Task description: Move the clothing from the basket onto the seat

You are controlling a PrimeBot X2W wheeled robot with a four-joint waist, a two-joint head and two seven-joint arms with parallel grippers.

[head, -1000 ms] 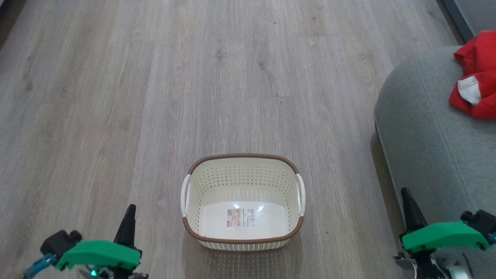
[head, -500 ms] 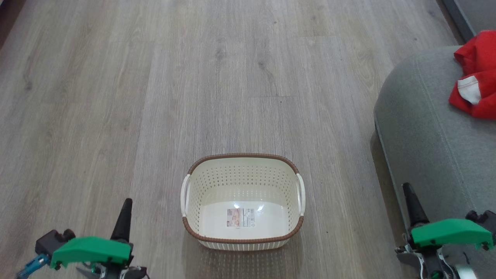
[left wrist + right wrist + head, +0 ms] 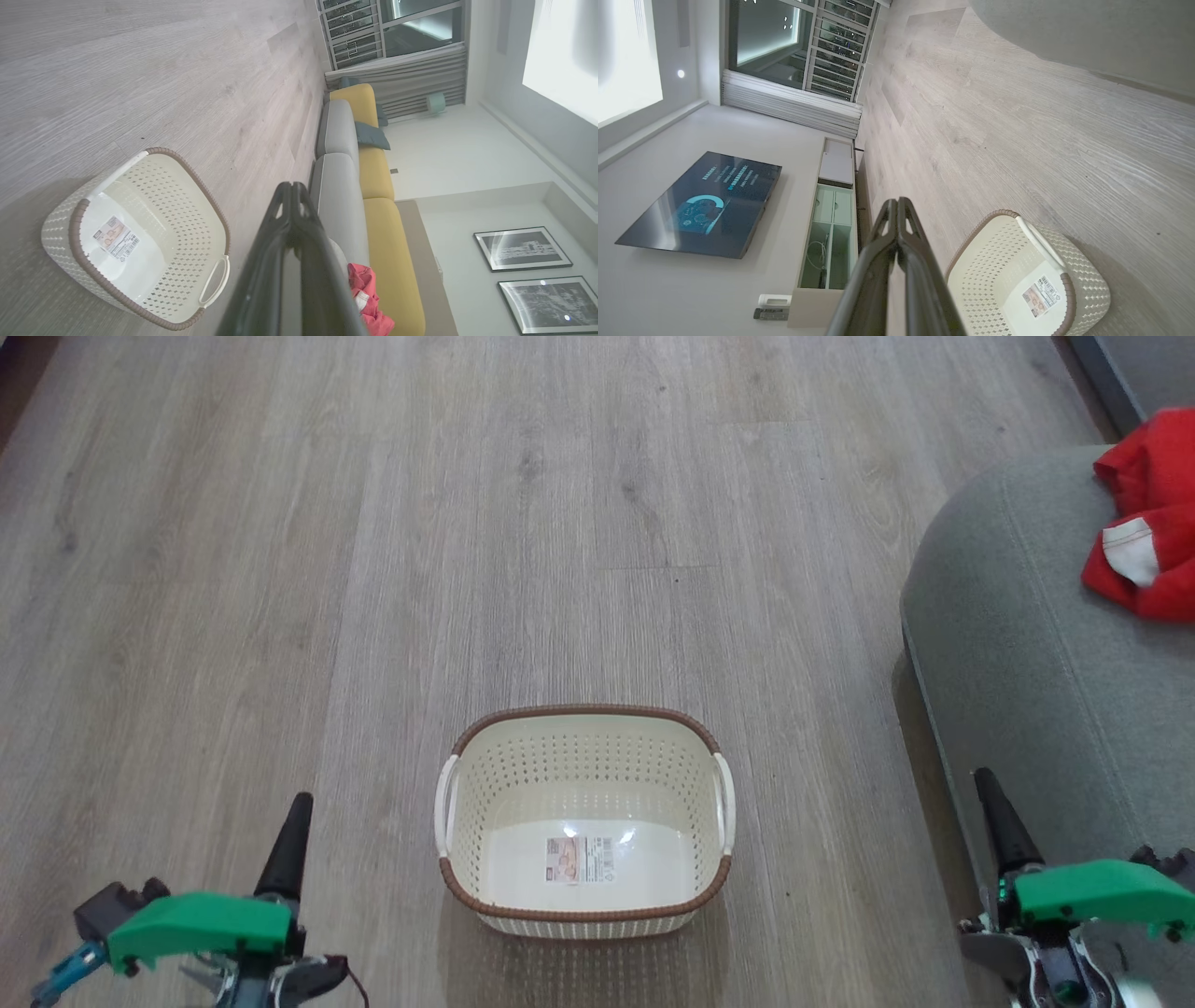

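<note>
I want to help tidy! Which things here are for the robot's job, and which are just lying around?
For the job: red clothing, basket, grey seat.
Just around: TV, framed pictures, yellow cushions.

Pale grey wood-plank floor [image 3: 373,569] fills most of the head view. The basket [image 3: 586,711] stands upright on it at lower centre. The seat [image 3: 1027,644] rests on it at the right edge, bearing the crumpled clothing [image 3: 1153,513] at upper right.

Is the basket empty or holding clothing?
Empty: the basket shows a bare floor and label; the clothing lies on the seat.
</note>
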